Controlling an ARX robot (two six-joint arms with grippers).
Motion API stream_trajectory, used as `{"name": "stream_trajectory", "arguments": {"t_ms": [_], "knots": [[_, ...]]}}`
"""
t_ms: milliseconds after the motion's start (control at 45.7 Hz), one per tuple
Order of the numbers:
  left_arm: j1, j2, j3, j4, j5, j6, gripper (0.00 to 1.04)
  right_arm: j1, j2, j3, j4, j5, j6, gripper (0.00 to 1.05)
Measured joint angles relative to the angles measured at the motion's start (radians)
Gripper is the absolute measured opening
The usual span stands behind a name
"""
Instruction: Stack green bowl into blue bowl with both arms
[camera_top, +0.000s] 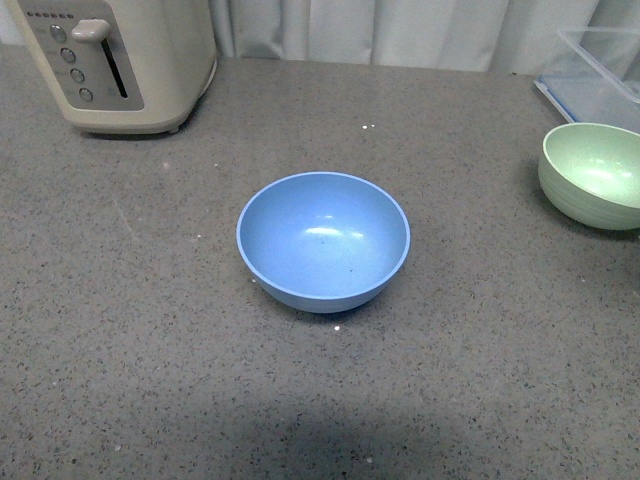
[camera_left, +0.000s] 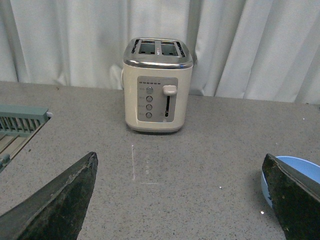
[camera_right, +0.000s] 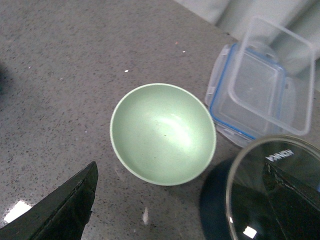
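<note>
The blue bowl (camera_top: 323, 240) stands upright and empty in the middle of the grey counter. The pale green bowl (camera_top: 594, 176) sits upright at the right edge of the front view, apart from the blue one. Neither arm shows in the front view. My left gripper (camera_left: 180, 197) is open above bare counter, with a sliver of the blue bowl (camera_left: 300, 167) behind one finger (camera_left: 292, 200). My right gripper (camera_right: 180, 200) is open above the counter, with the green bowl (camera_right: 163, 133) just beyond its fingertips and nothing between them.
A cream toaster (camera_top: 115, 60) stands at the back left. A clear plastic box with a blue-rimmed lid (camera_right: 260, 87) lies beside the green bowl. A round glass lid (camera_right: 275, 190) on a dark base sits close to the right gripper. A green rack (camera_left: 20, 125) is at the counter's left.
</note>
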Motion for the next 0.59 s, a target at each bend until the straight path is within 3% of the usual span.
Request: {"name": "stream_trajectory", "arguments": {"t_ms": [197,591], "knots": [[0.000,0.000,0.000,0.000,0.000,0.000,0.98,0.084,0.140,0.025,-0.021,-0.021,-0.084,0.96],[0.000,0.000,0.000,0.000,0.000,0.000,0.98,0.135,0.358,0.084,0.021,-0.025,-0.098,0.96]]}}
